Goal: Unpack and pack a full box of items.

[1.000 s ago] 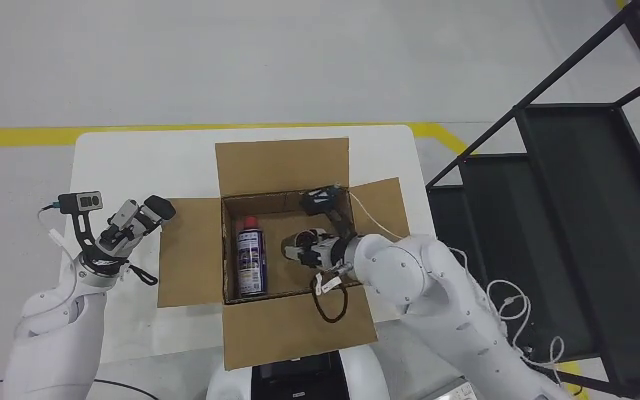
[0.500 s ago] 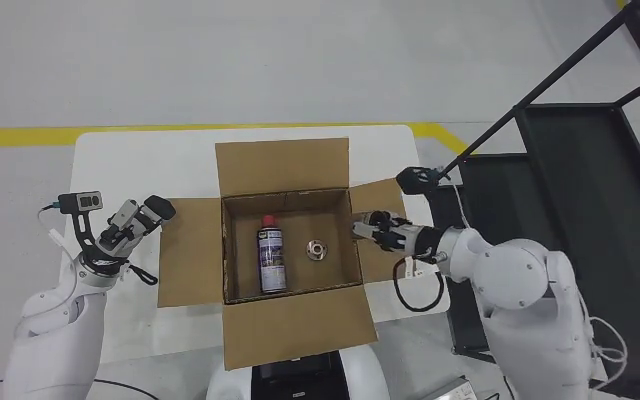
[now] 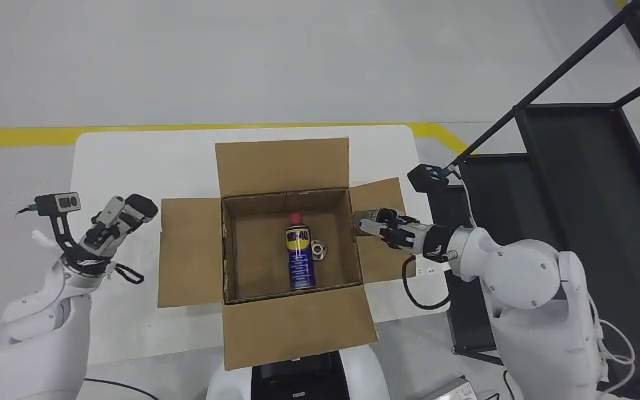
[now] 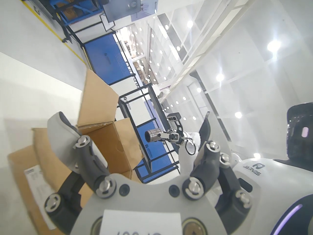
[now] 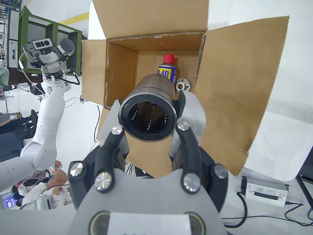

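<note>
White tabletop (image 3: 130,160) carries the open cardboard box (image 3: 285,165); inside lie a spray can (image 3: 299,256) and, just beside it at 3 o'clock, a small flange (image 3: 319,248); the right hand (image 3: 372,224) pinches a steel bearing sleeve (image 5: 149,113) over the flap at the box's 3 o'clock; the left hand (image 3: 125,212) hangs spread at 9 o'clock, well apart. Likely risk: the smooth, round sleeve slips from the pinch, or rolls off the sloping flap if let go there.

One cardboard box (image 3: 284,168) counted. Inside box: one spray can (image 3: 299,258), one flanged metal part (image 3: 318,248). Over box's side flap: one cylindrical bearing (image 5: 149,103) noted.
</note>
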